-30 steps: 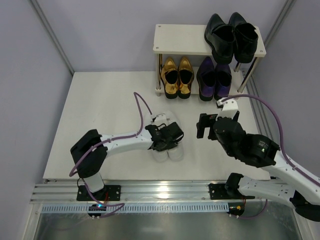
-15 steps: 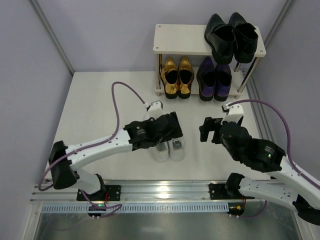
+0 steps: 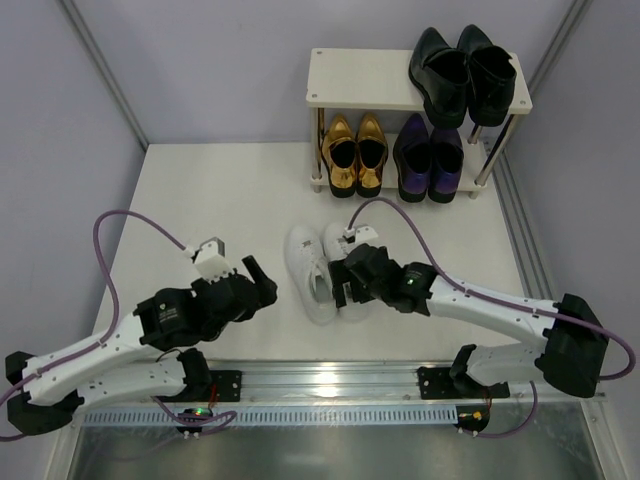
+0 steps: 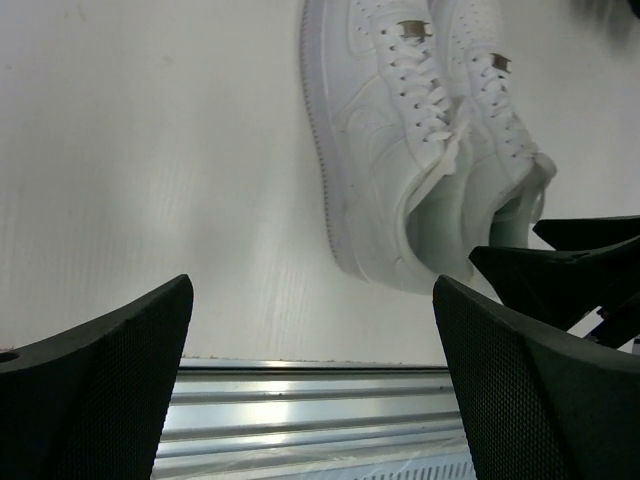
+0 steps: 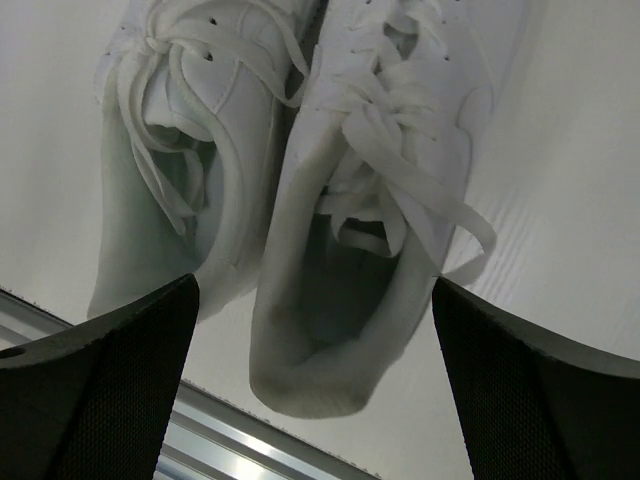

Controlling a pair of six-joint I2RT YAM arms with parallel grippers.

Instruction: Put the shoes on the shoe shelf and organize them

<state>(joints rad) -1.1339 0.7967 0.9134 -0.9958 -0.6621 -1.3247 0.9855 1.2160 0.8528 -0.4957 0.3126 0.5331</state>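
White lace-up sneakers: side by side on the white table, near its front edge, toes toward the small two-tier cream shoe shelf with silver legs, well apart from it. On the shelf's top board, right half: glossy black pointed loafers. Below: metallic gold loafers left, dark purple pointed loafers right. Right gripper over the sneakers' heels, fingers spread wide, holding nothing. Left gripper just left of the pair, likewise wide open and empty.
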